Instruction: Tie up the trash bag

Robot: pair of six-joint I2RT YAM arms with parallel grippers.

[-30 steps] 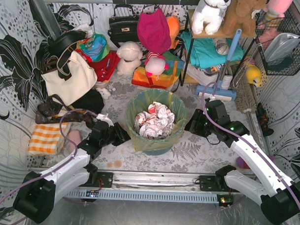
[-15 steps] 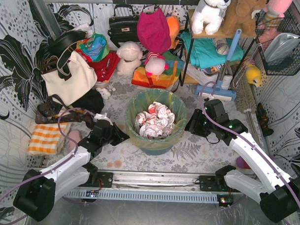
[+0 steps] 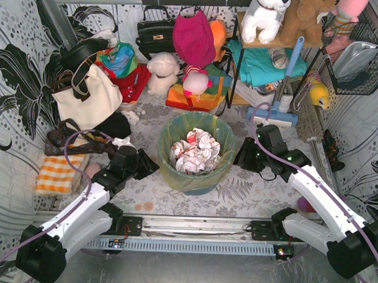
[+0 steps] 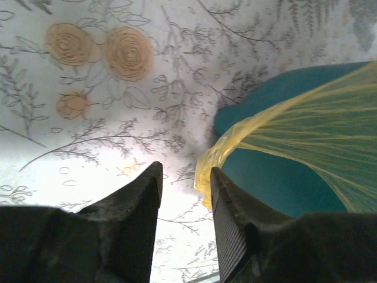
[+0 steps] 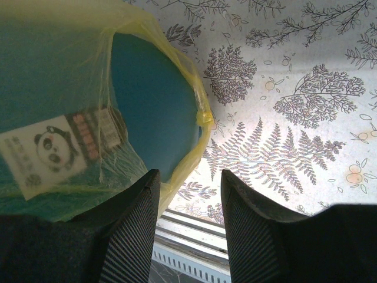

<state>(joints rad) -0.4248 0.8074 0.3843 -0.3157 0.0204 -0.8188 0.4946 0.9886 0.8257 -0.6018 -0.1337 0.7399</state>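
Left gripper [image 4: 185, 171] agape left of trash bag [image 4: 309, 127]; right gripper [image 5: 189, 175] opposite

Left tool [image 4: 185, 177], right tool [image 5: 189, 177], both agape.

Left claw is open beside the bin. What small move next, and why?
Probably nudge the left claw slightly toward the teal bin: its jaws are open and empty, and the hanging yellow edge of the trash bag sits just off the gap, near the bin-side finger.
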